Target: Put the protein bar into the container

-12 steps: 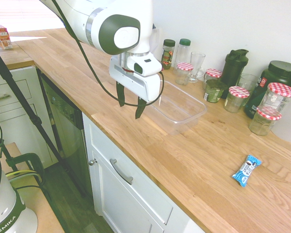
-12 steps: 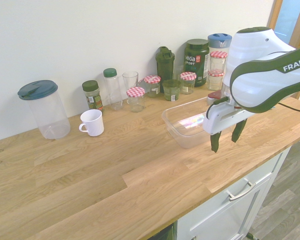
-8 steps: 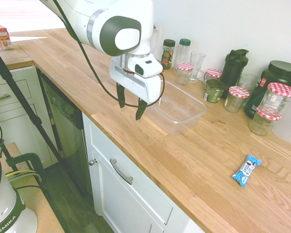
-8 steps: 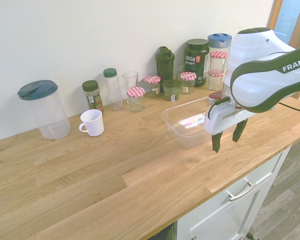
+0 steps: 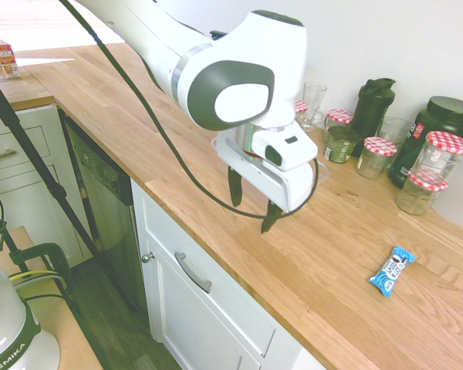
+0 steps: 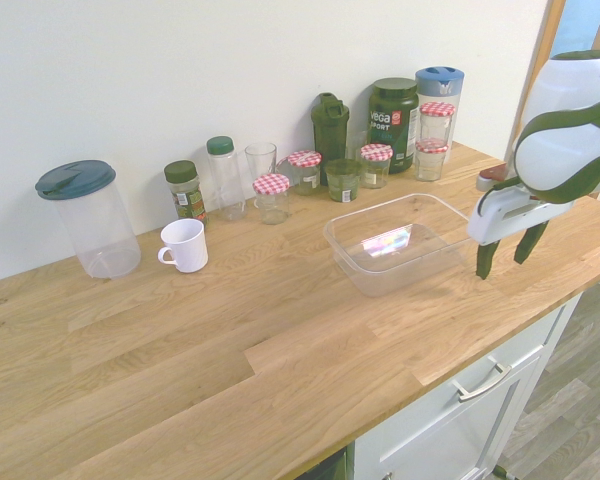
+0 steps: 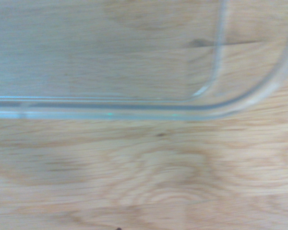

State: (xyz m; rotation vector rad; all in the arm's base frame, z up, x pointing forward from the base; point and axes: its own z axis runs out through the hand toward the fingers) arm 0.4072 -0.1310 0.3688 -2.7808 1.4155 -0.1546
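At centre-top of the first exterior view, the gripper point(image 5: 251, 208) is hovering empty, fingers spread, presumably for straddling the protein bar point(image 5: 392, 271), lower right.

Glossy white arm point(image 5: 158, 42) with rounded dark green panels, a silvery ring point(image 5: 187, 69) near the wrist, plus a skinny black cable point(image 5: 150, 116). The gripper point(image 5: 251, 208) is white too, with dark, tapered fingers point(image 5: 234, 187). Pretty clean look tbh.
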